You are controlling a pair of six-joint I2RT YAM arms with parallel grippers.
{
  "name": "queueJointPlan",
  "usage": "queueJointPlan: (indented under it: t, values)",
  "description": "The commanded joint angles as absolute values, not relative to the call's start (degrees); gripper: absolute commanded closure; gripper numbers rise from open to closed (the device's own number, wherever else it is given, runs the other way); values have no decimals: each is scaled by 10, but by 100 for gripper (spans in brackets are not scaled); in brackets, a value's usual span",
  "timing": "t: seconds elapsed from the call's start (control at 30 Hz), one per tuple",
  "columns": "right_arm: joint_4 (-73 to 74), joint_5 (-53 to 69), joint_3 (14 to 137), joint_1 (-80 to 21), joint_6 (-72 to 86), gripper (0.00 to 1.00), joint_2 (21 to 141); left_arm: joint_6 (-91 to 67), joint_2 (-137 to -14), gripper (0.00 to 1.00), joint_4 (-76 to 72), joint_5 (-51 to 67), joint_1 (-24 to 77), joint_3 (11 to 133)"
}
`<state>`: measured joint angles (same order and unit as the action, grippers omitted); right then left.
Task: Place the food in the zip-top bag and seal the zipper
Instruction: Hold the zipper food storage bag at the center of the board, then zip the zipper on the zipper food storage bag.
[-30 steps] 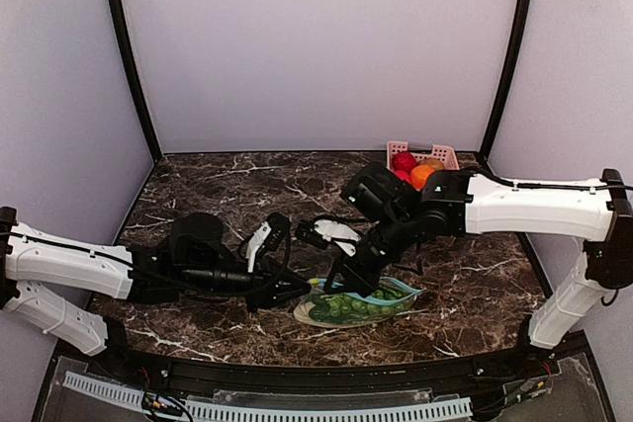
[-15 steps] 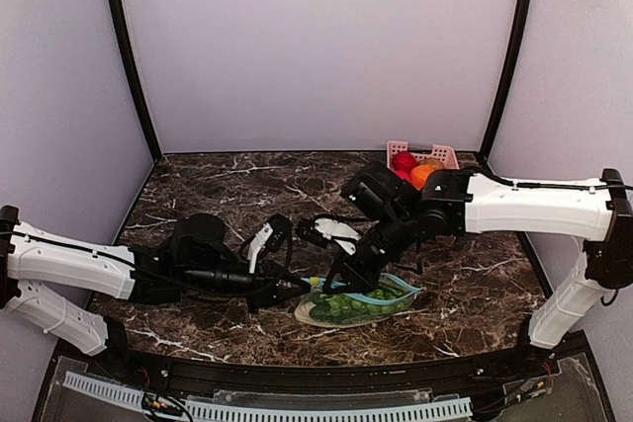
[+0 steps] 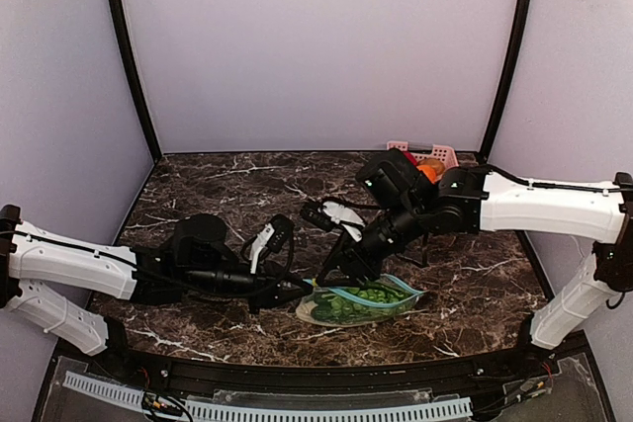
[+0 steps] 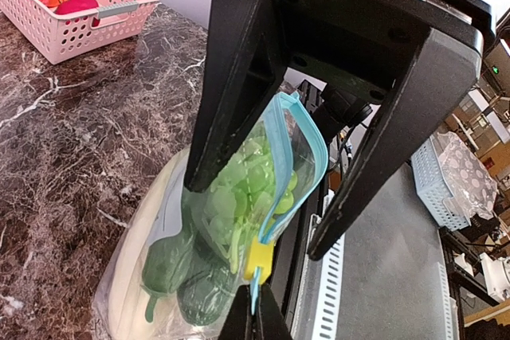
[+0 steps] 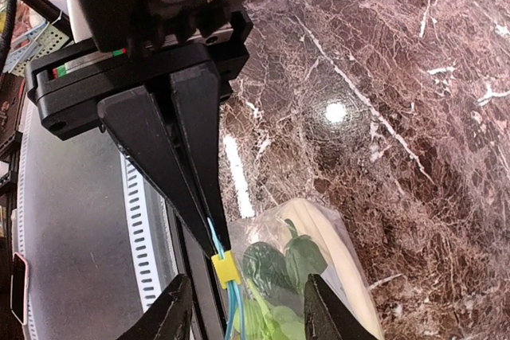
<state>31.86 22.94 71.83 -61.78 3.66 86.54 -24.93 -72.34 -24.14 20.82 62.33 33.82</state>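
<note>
Dark marble table, brown-black with white veins, glossy; left arm lies low across it from the left edge; left gripper has its slim black tapered jaws pinched tight on the end of the zipper, a thin teal-blue strip, right next to a small yellow slider; zip-top bag lies at the table's near-centre, just right of that gripper; clear crinkly plastic, mouth edge lifted and gaping in the left wrist view; inside it a smooth pale whitish gourd along the bottom, a glossy dark-green pepper and knobbly light-green grapes; leafy vegetable can't be picked out; right gripper comes down over the bag from the right, wedge-shaped matte black jaws spread apart astride the bag mouth, gripping nothing; one jaw is against the plastic, the other is clear of it; far right at the back, pink plastic lattice basket with round red and orange fruit.
</note>
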Motion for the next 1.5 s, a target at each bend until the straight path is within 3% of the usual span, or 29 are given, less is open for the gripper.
queueJointPlan:
  t: [0.0, 0.3, 0.63, 0.93, 1.47]
  values:
    - [263, 245, 707, -614, 30, 56, 857, -264, -721, 99, -272, 218, 627, 344]
    - [258, 265, 700, -614, 21, 70, 870, -267, -719, 99, -270, 218, 627, 346]
    - [258, 277, 693, -614, 14, 73, 887, -266, -717, 99, -266, 217, 627, 347]
    - [258, 268, 696, -613, 10, 99, 888, -270, -715, 99, -255, 204, 627, 350]
    - [282, 234, 677, -612, 9, 100, 850, -336, -662, 99, -181, 111, 626, 357]
